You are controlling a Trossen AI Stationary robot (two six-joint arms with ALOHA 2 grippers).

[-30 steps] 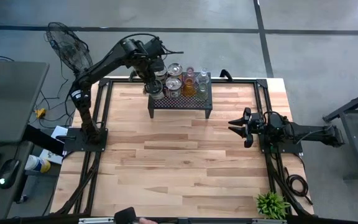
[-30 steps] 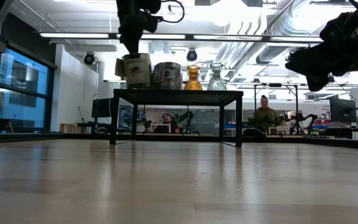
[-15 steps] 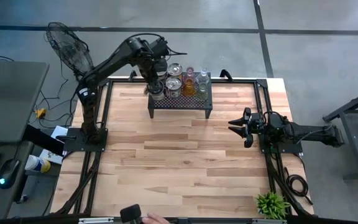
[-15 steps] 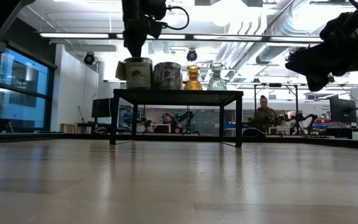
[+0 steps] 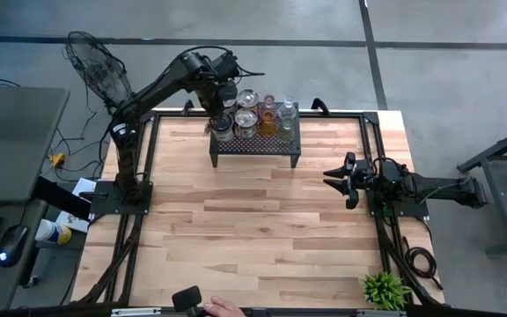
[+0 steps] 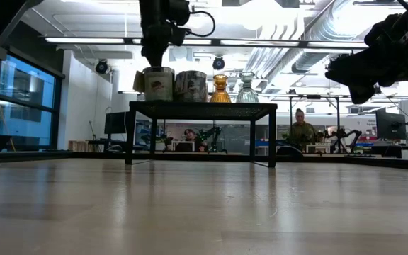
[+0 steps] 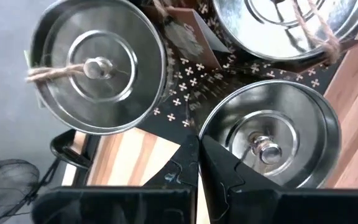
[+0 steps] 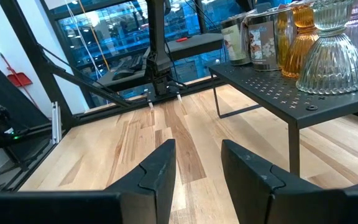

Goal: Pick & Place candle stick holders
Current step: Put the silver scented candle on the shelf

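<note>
A black perforated stand (image 5: pixel 255 141) is at the table's far side and carries several candle stick holders: silvery ones (image 5: pixel 246 99), an amber one (image 5: pixel 267 125) and clear glass ones (image 5: pixel 287 113). My left gripper (image 7: pixel 196 146) points down over the stand's near left corner, shut on a silvery holder (image 7: pixel 269 140). In the low view that holder (image 6: pixel 159 83) has its base level with the stand's top. My right gripper (image 5: pixel 337 179) is open and level at the table's right side, holding nothing. My left gripper pinches the silvery holder's rim (image 7: pixel 202 127), one finger (image 7: pixel 229 174) inside the cup and the other outside it. The fingers come from above, pointing down. The holder is upright at the stand's near left corner; I cannot tell whether its base rests there or hangs just above.
A small green plant (image 5: pixel 384 289) sits at the table's near right corner. A person's hand with a dark device (image 5: pixel 202 304) reaches in at the near edge. A fan (image 5: pixel 95 63) is off the table's far left. The wide wooden top (image 5: pixel 253 238) lies in front of the stand.
My left gripper, still shut on the silvery holder, has sunk a little and shifted slightly toward the other holders. The holder has come down until its base is level with the stand's top. The hand at the near edge has reached farther in.
</note>
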